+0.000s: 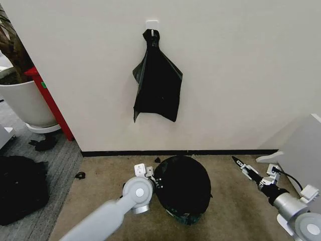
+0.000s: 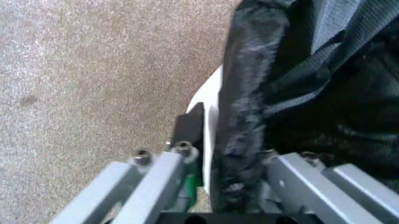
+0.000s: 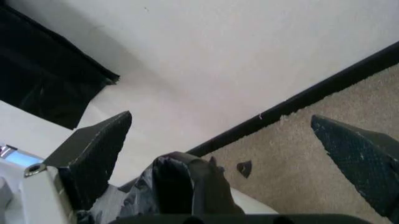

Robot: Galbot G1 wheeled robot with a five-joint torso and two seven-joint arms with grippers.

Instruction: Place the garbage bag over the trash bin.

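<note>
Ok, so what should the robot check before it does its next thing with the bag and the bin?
1. Garbage bag over the trash bin's opening: ok, black plastic covers the top.
2. Bag folded over the rim on the robot's left: ok, with the bin's bare white side below it.
3. Bag over the rim on the wall side: cannot tell.
4. Left end effector at the bin's left rim: ok.
5. Left end effector's hold on the bag: cannot tell.
6. Right end effector open and clear of the bin: ok, it is over the carpet.
</note>
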